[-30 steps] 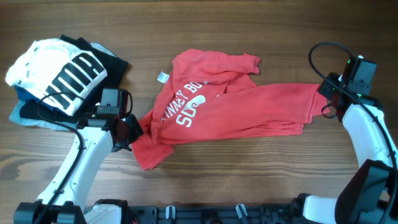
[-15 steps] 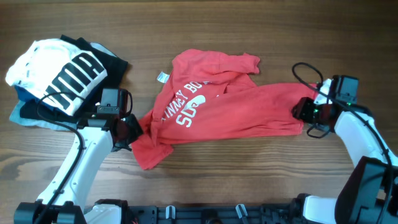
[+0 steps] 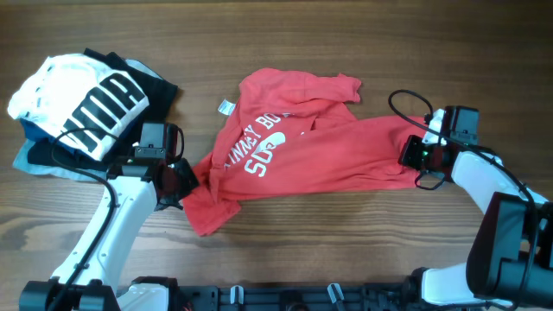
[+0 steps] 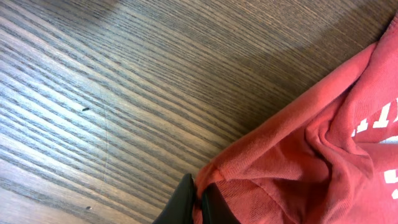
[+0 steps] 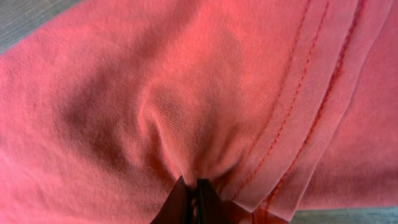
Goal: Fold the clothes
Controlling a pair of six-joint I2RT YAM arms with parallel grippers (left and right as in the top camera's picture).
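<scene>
Tabletop (image 3: 363,43): dark brown wood, grain running left-right across the overhead view. It fills nearly the whole shot, so no walls or floor visible. Only other thing at the near edge is a black rail (image 3: 276,298) w/ the arm bases. Close up in the left wrist view the grain is streaky, light and dark bands, w/ a couple of tiny dark specks (image 4: 85,109).

T-shirt (image 3: 302,155): red, crumpled, lying approx mid-tabletop and stretched left-right. White lettering (image 3: 259,147) faces up, partly lost in folds. Small white neck tag (image 3: 225,107) sits at the upper-left edge. Upper part is folded over on itself; lower-left corner is bunched.

Left fingers (image 4: 177,205): together, clamped on the shirt's lower-left edge, red cloth pinched btwn them right at the fabric border, bare wood just beside. White left arm (image 3: 112,233) reaches in from the near-left corner.

Right fingers (image 5: 176,205): together, pinching a pucker of red cloth at the shirt's right end. Fabric gathers into them in small creases; the hem w/ two rows of stitching runs just to the right of the pinch. Right arm (image 3: 492,177) comes in from the near-right, black cable (image 3: 402,99) looping above it.

Far-left of tabletop: pile of other clothes, close to the shirt. White garment w/ bold black stripes (image 3: 73,99) on top, black garment (image 3: 155,86) under it, light blue one (image 3: 26,160) at the bottom-left.
</scene>
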